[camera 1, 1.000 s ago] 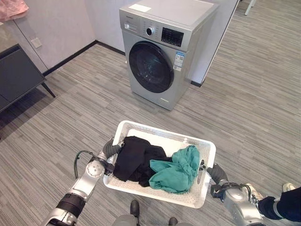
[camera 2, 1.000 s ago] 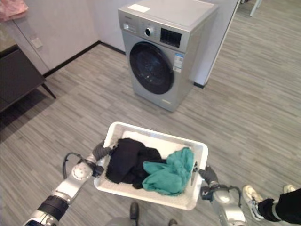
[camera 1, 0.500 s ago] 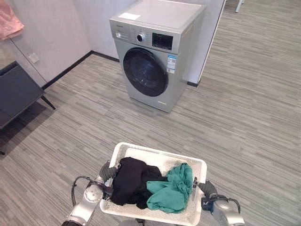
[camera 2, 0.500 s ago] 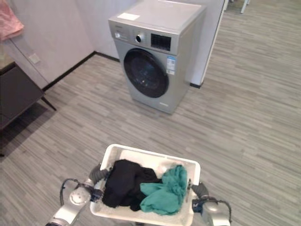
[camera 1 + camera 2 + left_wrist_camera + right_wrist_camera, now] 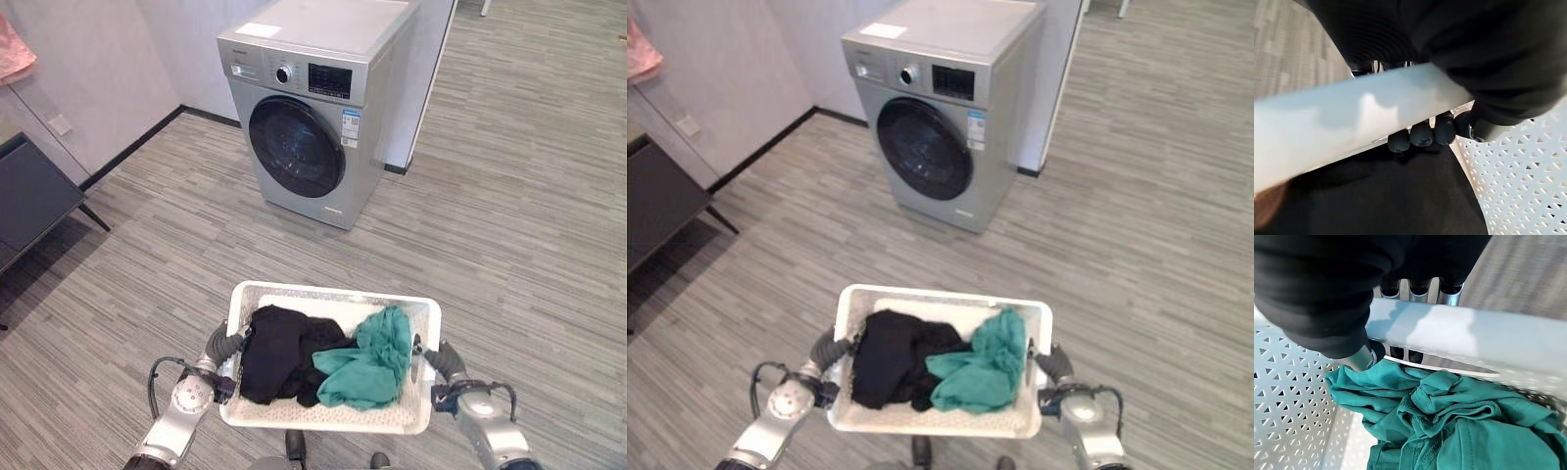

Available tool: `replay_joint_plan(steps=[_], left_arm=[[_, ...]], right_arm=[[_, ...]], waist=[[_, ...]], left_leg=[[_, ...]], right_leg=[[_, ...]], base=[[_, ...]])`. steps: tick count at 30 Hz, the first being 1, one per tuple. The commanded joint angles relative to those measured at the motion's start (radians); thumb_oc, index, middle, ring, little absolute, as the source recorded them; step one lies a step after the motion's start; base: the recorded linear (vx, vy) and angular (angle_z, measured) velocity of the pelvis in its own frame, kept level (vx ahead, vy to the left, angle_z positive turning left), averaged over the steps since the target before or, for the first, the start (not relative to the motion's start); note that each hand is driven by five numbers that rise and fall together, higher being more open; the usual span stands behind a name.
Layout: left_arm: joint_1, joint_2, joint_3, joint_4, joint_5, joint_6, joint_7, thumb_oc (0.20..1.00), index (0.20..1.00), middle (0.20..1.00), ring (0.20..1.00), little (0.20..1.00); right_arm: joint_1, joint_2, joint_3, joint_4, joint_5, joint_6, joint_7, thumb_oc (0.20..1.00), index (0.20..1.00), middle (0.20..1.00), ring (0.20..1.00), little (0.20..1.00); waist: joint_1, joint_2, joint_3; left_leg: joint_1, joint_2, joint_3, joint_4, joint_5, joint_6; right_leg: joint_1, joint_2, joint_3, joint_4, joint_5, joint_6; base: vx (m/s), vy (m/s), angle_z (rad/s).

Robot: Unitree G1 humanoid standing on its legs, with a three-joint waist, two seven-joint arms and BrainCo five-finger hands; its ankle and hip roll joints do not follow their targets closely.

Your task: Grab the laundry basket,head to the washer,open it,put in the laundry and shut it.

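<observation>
Nearer the washer (image 5: 310, 117) now, both hands (image 5: 1422, 134) (image 5: 1400, 352) stay curled round the basket (image 5: 333, 294) rim.

Left robot hand (image 5: 223, 345) and right robot hand (image 5: 439, 360) both clench, fingers curled.

Bare floor (image 5: 196, 235) lies between basket (image 5: 333, 294) and washer (image 5: 304, 117).

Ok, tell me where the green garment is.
The green garment lies in the right half of the white basket, beside the black clothes, close to the right hand on the rim.
</observation>
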Motion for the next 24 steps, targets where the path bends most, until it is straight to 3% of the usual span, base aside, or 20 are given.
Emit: replay_joint_plan(steps=[1,2,3,4,5,6,7,9,10,12,15,16,17,18,20,21,22,24], left_arm=[[-0.13,0.09,0.165,-0.037,-0.009,-0.066,0.04,0.2,0.2,0.2,0.2,0.2],[-0.176,0.094,0.168,-0.025,0.002,-0.06,0.062,0.2,0.2,0.2,0.2,0.2],[-0.179,0.093,0.168,-0.023,0.002,-0.06,0.063,0.2,0.2,0.2,0.2,0.2],[-0.194,0.095,0.181,-0.017,-0.004,-0.062,0.075,0.2,0.2,0.2,0.2,0.2],[-0.201,0.11,0.197,-0.021,-0.002,-0.064,0.088,0.2,0.2,0.2,0.2,0.2],[-0.199,0.11,0.198,-0.022,-0.002,-0.064,0.088,0.2,0.2,0.2,0.2,0.2],[-0.193,0.121,0.22,-0.02,-0.009,-0.06,0.097,0.2,0.2,0.2,0.2,0.2],[-0.186,0.121,0.231,-0.022,-0.008,-0.061,0.099,0.2,0.2,0.2,0.2,0.2],[-0.186,0.111,0.226,-0.007,-0.004,-0.063,0.095,0.2,0.2,0.2,0.2,0.2],[-0.198,0.092,0.21,0.01,0.0,-0.066,0.1,0.2,0.2,0.2,0.2,0.2],[-0.206,0.063,0.172,0.029,0.009,-0.065,0.093,0.2,0.2,0.2,0.2,0.2],[-0.205,0.051,0.164,0.041,0.012,-0.066,0.094,0.2,0.2,0.2,0.2,0.2],[-0.2,0.034,0.155,0.05,0.005,-0.071,0.095,0.2,0.2,0.2,0.2,0.2],[-0.201,0.026,0.143,0.055,0.0,-0.07,0.089,0.2,0.2,0.2,0.2,0.2],[-0.188,0.018,0.14,0.052,-0.022,-0.068,0.079,0.2,0.2,0.2,0.2,0.2],[-0.172,0.019,0.152,0.046,-0.032,-0.07,0.082,0.2,0.2,0.2,0.2,0.2],[-0.158,0.017,0.162,0.044,-0.042,-0.073,0.088,0.2,0.2,0.2,0.2,0.2],[-0.155,0.018,0.161,0.044,-0.044,-0.07,0.092,0.2,0.2,0.2,0.2,0.2]], right_arm=[[-0.048,-0.086,-0.17,-0.081,0.003,-0.052,-0.01,0.2,0.2,0.2,0.2,0.2],[-0.039,-0.11,-0.208,-0.105,0.0,-0.054,-0.014,0.2,0.2,0.2,0.2,0.2],[-0.04,-0.11,-0.209,-0.106,0.0,-0.054,-0.014,0.2,0.2,0.2,0.2,0.2],[-0.054,-0.121,-0.21,-0.114,0.002,-0.063,-0.017,0.2,0.2,0.2,0.2,0.2],[-0.075,-0.13,-0.204,-0.099,0.012,-0.069,-0.022,0.2,0.2,0.2,0.2,0.2],[-0.077,-0.131,-0.202,-0.097,0.013,-0.07,-0.022,0.2,0.2,0.2,0.2,0.2],[-0.085,-0.126,-0.194,-0.093,0.02,-0.075,-0.021,0.2,0.2,0.2,0.2,0.2],[-0.084,-0.125,-0.187,-0.085,0.018,-0.077,-0.019,0.2,0.2,0.2,0.2,0.2],[-0.074,-0.108,-0.177,-0.079,0.012,-0.076,-0.022,0.2,0.2,0.2,0.2,0.2],[-0.064,-0.097,-0.173,-0.081,0.009,-0.076,-0.028,0.2,0.2,0.2,0.2,0.2],[-0.023,-0.077,-0.175,-0.094,0.019,-0.076,-0.029,0.2,0.2,0.2,0.2,0.2],[-0.008,-0.071,-0.176,-0.092,0.02,-0.078,-0.029,0.2,0.2,0.2,0.2,0.2],[0.005,-0.067,-0.171,-0.096,0.023,-0.086,-0.026,0.2,0.2,0.2,0.2,0.2],[0.016,-0.062,-0.176,-0.091,0.031,-0.081,-0.029,0.2,0.2,0.2,0.2,0.2],[0.03,-0.06,-0.181,-0.089,0.066,-0.095,-0.042,0.2,0.2,0.2,0.2,0.2],[0.023,-0.062,-0.174,-0.084,0.075,-0.097,-0.051,0.2,0.2,0.2,0.2,0.2],[0.01,-0.062,-0.158,-0.069,0.077,-0.096,-0.06,0.2,0.2,0.2,0.2,0.2],[0.006,-0.061,-0.149,-0.063,0.079,-0.091,-0.062,0.2,0.2,0.2,0.2,0.2]], waist=[[0.019,-0.039,0.007],[-0.011,-0.034,0.028],[-0.01,-0.034,0.029],[-0.021,-0.03,0.044],[-0.026,-0.032,0.05],[-0.028,-0.029,0.053],[-0.029,-0.03,0.049],[-0.036,-0.034,0.053],[-0.049,-0.035,0.043],[-0.064,-0.045,0.044],[-0.091,-0.045,0.026],[-0.1,-0.039,0.016],[-0.107,-0.03,0.002],[-0.116,-0.023,-0.002],[-0.117,-0.032,0.011],[-0.107,-0.042,0.017],[-0.09,-0.041,0.027],[-0.08,-0.043,0.032]], left_leg=[[-0.001,0.027,0.012,0.209,-0.218,-0.002],[0.033,0.012,-0.024,0.2,-0.228,0.018],[0.03,0.012,-0.022,0.199,-0.225,0.018],[0.056,0.009,-0.026,0.19,-0.231,0.026],[0.09,-0.002,-0.024,0.169,-0.24,0.029],[0.098,0.001,-0.026,0.166,-0.245,0.028],[0.151,-0.004,-0.029,0.128,-0.268,0.024],[0.17,-0.007,-0.017,0.113,-0.264,0.021],[0.22,-0.011,-0.039,0.102,-0.301,0.013],[0.239,-0.022,-0.045,0.115,-0.317,0.005],[0.285,-0.027,-0.078,0.142,-0.368,-0.007],[0.294,-0.02,-0.092,0.17,-0.359,-0.024],[0.291,-0.002,-0.082,0.231,-0.314,-0.06],[0.256,0.029,-0.073,0.34,-0.226,-0.108],[0.087,0.116,-0.051,0.712,-0.047,-0.161],[0.046,0.12,-0.039,0.796,-0.011,-0.156],[0.007,0.135,-0.032,0.885,-0.008,-0.152],[-0.03,0.15,-0.029,0.92,-0.026,-0.136]], right_leg=[[-0.137,-0.192,-0.077,0.192,0.11,0.055],[-0.224,-0.125,-0.007,0.371,0.074,0.026],[-0.23,-0.126,-0.005,0.376,0.074,0.024],[-0.283,-0.083,0.006,0.431,0.062,0.02],[-0.339,-0.036,-0.03,0.409,0.05,0.009],[-0.333,-0.034,-0.032,0.412,0.044,0.01],[-0.366,-0.008,-0.102,0.331,0.04,0.016],[-0.376,0.008,-0.146,0.27,0.072,0.009],[-0.403,0.05,-0.15,0.174,0.081,0.032],[-0.427,0.055,-0.153,0.108,0.125,0.032],[-0.42,0.062,-0.124,0.1,0.144,0.03],[-0.411,0.068,-0.109,0.114,0.148,0.02],[-0.389,0.081,-0.106,0.129,0.14,0.002],[-0.362,0.098,-0.095,0.142,0.135,-0.021],[-0.294,0.112,-0.105,0.131,0.114,-0.08],[-0.265,0.114,-0.106,0.115,0.101,-0.098],[-0.23,0.138,-0.088,0.096,0.081,-0.118],[-0.209,0.15,-0.068,0.085,0.071,-0.128]], base=[[0.15,0.276,0.15],[0.15,0.271,0.2],[0.15,0.257,0.27],[0.15,0.122,0.43],[0.18,0.124,0.2],[0.37,0.086,-0.1],[0.35,0.049,-0.23],[0.33,0.024,-0.05],[0.38,-0.005,0.04],[0.43,-0.024,0.12],[0.44,-0.054,0.48],[0.52,-0.108,0.75],[0.49,-0.158,0.81],[0.43,-0.226,0.86],[0.28,-0.267,0.85],[0.24,-0.213,0.55],[0.16,-0.109,0.25],[0.22,-0.074,-0.43]])
